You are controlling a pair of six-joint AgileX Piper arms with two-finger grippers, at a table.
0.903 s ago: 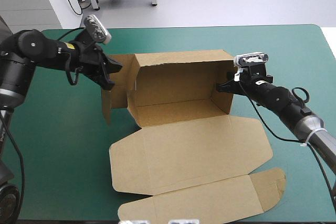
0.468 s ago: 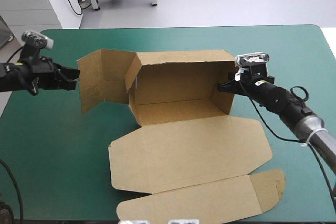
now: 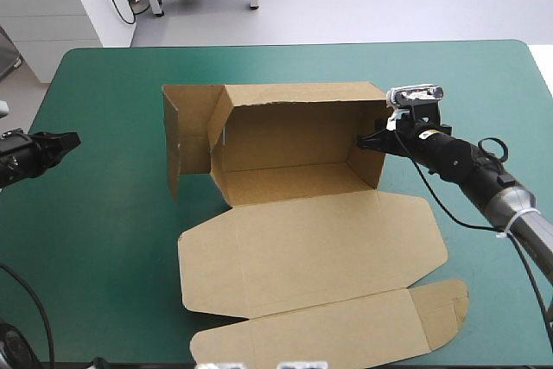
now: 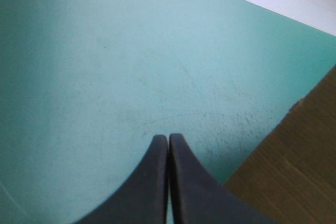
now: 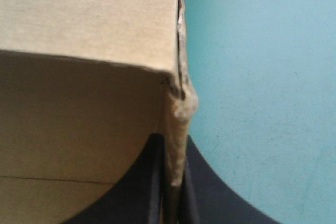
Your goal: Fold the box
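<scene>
Centre of the high view: we log the brown box [image 3: 294,166] on the teal-green cover [image 3: 95,248], its back and side walls raised, its left side flap [image 3: 188,136] standing outward, its lid [image 3: 320,252] lying flat toward the lower edge of the frame. The right gripper [image 3: 370,141] is clamped on the box's right wall, one black finger inside and one outside. The left gripper [image 3: 71,138] sits at the frame's left edge, well apart from the box, its fingers [image 4: 152,182] pressed together over bare cover.
</scene>
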